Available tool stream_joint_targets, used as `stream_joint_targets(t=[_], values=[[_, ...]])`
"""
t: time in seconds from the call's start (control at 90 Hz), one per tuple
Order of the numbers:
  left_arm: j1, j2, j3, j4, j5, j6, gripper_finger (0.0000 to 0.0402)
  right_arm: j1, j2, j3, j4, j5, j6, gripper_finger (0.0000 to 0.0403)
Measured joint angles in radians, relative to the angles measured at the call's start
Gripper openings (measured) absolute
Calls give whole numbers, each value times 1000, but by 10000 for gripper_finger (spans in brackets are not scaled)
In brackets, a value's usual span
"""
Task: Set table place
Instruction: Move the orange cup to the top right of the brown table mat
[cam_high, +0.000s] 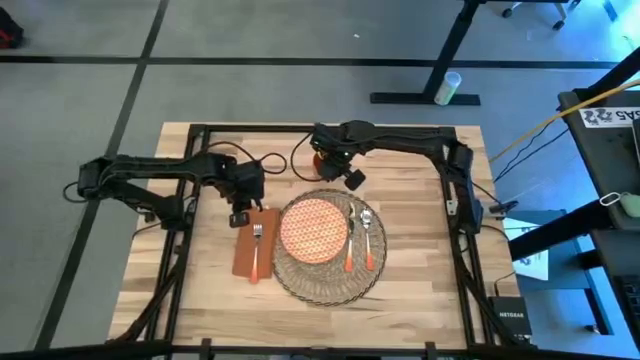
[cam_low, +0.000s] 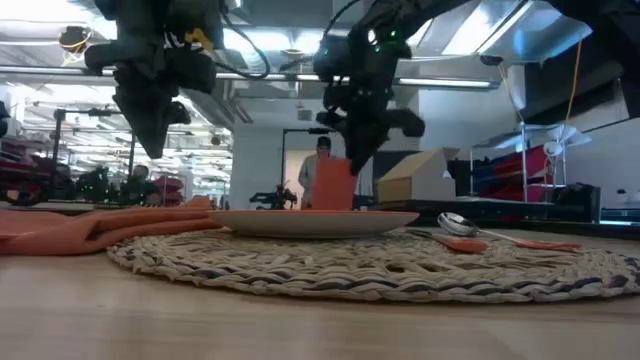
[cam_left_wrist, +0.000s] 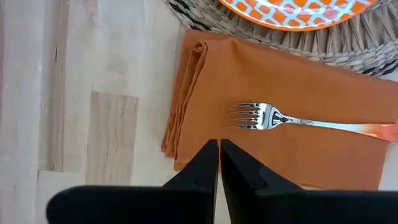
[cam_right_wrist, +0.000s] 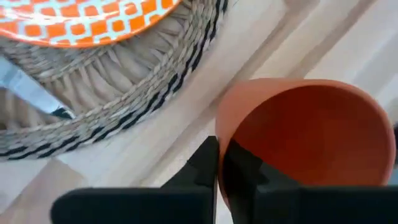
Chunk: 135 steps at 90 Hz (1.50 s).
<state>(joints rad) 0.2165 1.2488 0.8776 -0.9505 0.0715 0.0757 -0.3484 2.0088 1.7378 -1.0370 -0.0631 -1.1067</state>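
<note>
A light wooden plank table (cam_high: 420, 270) with thin black frame rails is standing on a grey floor, seen from above. A round woven straw place mat (cam_high: 325, 282) is lying near the middle of the table, toward its front edge. An orange-patterned plate (cam_high: 313, 229) is sitting on the mat, with a spoon (cam_high: 367, 232) and another orange-handled utensil (cam_high: 351, 245) lying beside it on the mat's right part. Just left of the mat, a rust-orange napkin (cam_high: 254, 257) is lying flat with a fork (cam_left_wrist: 292, 120) on top.

The left gripper (cam_high: 240, 214) is hovering above the napkin's far end, its fingers pressed together and holding nothing. The right gripper (cam_high: 350, 178) is hanging behind the mat, its fingers pinching the rim of an orange cup (cam_right_wrist: 305, 137) that is standing on the bare wood.

Level across the table, a workshop with shelving is showing, and a person (cam_low: 322, 150) is standing far back, partly hidden by the cup. The second utensil is a knife.
</note>
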Motion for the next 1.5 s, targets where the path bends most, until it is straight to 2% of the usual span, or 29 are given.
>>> stream_joint_targets(t=[0.311, 0.733, 1.2, 1.5], values=[[0, -15, 0, -10, 0, 3, 0, -50, -86, 0, -168, -37, 58, 0], [0, -152, 1, -8, 22, -53, 0, -60, -114, -145, -218, -43, 64, 0], [-1, -164, 1, -2, 23, -68, 0, -84, -332, -469, -90, -108, 112, 0], [-1, -163, 1, -2, 23, -69, 0, -83, -344, -533, -60, -141, 160, 0]])
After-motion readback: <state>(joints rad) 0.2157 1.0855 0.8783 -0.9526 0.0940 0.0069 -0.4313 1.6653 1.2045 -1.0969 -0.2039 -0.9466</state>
